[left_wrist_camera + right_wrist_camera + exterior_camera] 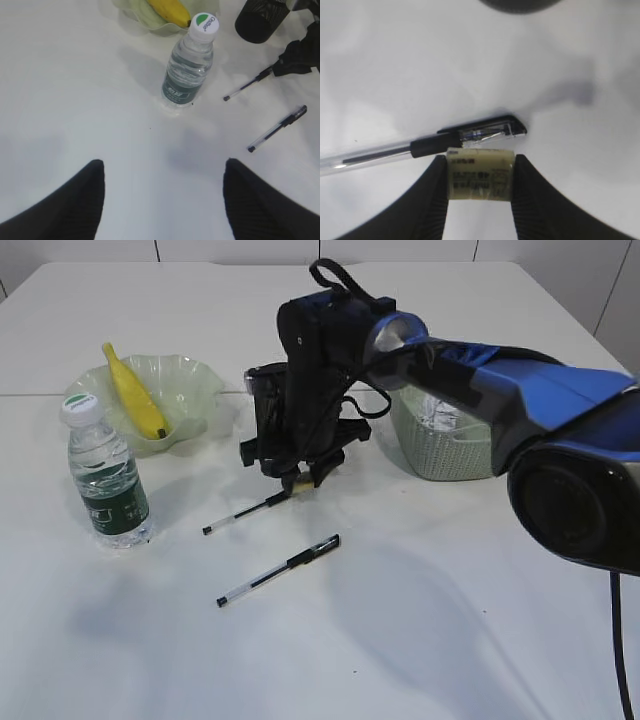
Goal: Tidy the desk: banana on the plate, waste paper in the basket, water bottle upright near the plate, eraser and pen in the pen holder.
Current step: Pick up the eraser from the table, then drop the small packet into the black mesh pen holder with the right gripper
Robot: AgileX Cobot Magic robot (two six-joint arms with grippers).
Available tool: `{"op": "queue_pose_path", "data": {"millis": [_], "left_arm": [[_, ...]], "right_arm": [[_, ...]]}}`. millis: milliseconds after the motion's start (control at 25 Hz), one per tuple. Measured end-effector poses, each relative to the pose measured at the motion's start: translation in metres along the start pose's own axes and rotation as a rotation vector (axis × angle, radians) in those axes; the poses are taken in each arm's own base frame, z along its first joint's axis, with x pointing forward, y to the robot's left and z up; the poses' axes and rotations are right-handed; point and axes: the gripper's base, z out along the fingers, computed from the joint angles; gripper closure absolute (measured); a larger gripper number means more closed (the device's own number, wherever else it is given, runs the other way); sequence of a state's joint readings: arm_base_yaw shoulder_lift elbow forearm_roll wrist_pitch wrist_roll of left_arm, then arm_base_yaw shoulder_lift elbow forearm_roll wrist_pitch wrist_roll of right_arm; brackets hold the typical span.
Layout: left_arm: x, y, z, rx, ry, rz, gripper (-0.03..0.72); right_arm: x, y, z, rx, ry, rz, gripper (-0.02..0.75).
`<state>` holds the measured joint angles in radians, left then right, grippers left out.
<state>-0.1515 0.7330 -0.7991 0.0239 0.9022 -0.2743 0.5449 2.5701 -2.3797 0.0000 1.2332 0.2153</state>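
Holding: we have the eraser [480, 174] pinched between the two black fingers [434, 192] of our right gripper [297, 478], low over the table [420, 620] and just above the capped end of the upper pen [245, 513].
Eraser handling: we judge it light, slightly springy and grippy in its paper sleeve; the fingers bear on its two short ends, a hold that looks square and unlikely to slip.
Destination: the black mesh pen holder [261, 17] stands just behind the gripper; we think a short lift and a release over its mouth is what this step calls for.
Pens: the upper pen and the lower pen [279, 569] lie flat, apart from each other. We expect them to be light, stiff, smooth and inclined to roll, so a grasp across the barrel near mid-length seems safest.
Left gripper: our left gripper [162, 197] hangs spread wide and empty above bare table, near the bottle.
Water bottle: the water bottle [104, 472] stands upright beside the green plate [195, 385], part full, so fairly weighty and smooth; it seems placed.
Banana: the banana [135, 393] lies on the plate; soft and easily bruised, it needs no more handling.
Basket: the pale woven basket [440, 455] sits behind the right arm, with white paper showing inside.
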Motion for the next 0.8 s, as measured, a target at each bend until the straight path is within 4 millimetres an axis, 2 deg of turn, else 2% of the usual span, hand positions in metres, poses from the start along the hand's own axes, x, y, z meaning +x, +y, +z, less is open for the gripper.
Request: {"op": "queue_pose_path", "data": {"millis": [440,600,800], "left_arm": [[0.000,0.000,0.000,0.000,0.000,0.000,0.161],[0.000,0.000,0.000,0.000,0.000,0.000,0.161],[0.000,0.000,0.000,0.000,0.000,0.000,0.161]], "right_arm": [[-0.026,0.003,-0.069,-0.021,-0.228,-0.024,0.458],[-0.031,0.002,-0.084,0.000,-0.285,-0.031,0.458],[-0.033,-0.005,-0.087,0.082,-0.305,-0.047,0.458]]}}
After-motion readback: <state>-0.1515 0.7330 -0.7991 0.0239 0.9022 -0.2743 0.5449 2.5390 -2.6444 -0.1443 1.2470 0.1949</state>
